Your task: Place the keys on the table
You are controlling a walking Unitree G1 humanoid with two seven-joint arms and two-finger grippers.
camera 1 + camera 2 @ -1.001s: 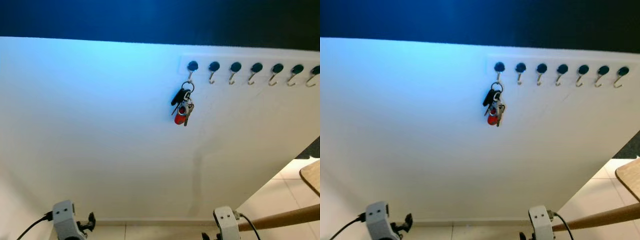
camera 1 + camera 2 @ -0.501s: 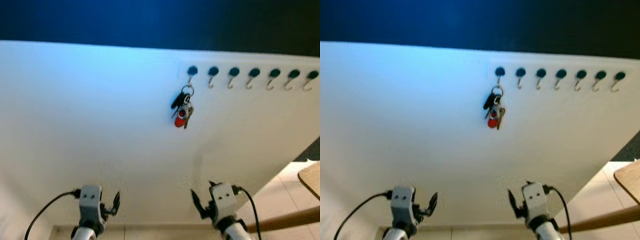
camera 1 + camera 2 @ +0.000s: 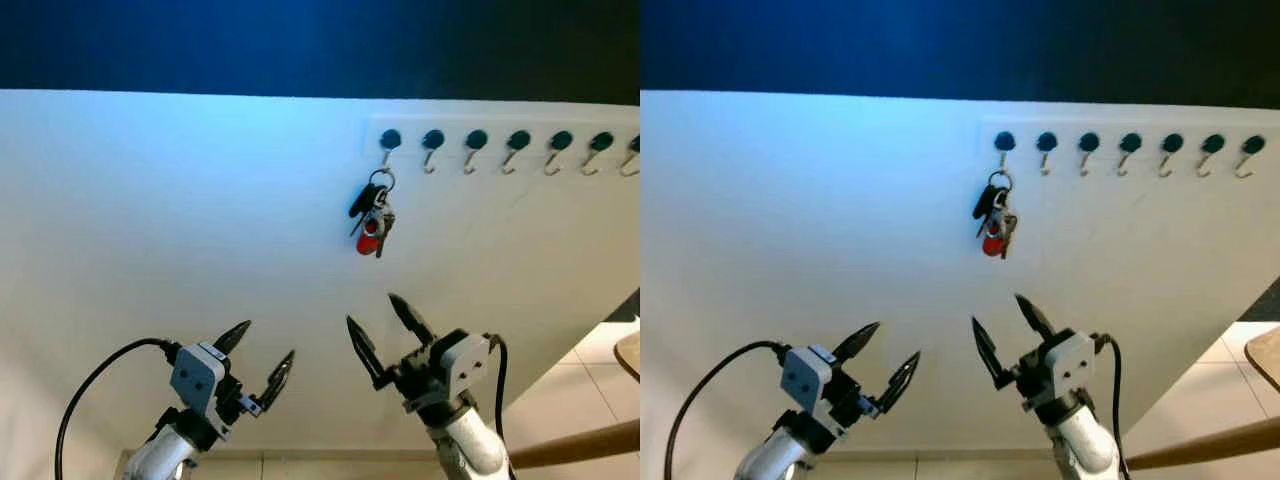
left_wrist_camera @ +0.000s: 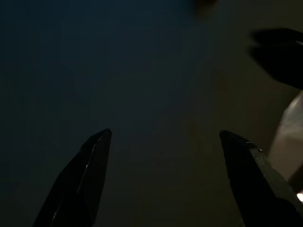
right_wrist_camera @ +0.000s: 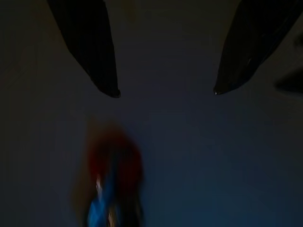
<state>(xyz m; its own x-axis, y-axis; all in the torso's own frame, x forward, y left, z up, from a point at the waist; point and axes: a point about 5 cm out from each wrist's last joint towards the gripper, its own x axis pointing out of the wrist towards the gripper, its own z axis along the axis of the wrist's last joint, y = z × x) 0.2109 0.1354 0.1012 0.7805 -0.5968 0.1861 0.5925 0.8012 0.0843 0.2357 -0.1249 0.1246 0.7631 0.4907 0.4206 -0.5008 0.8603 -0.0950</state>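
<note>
In front of me is a white wall [image 3: 200,230] carrying a row of hooks [image 3: 510,148]. The keys [image 3: 372,213] hang from the leftmost hook, the bunch's long axis running straight down. My right gripper [image 3: 385,335] sits below them, almost directly underneath, fingers spread and pointing up toward the bunch; its wrist view shows a blurred red fob ahead of the tips. My left gripper [image 3: 258,355] is lower and farther off to the left, fingers also spread. I judge the right arm nearer, so the reach is upward.
</note>
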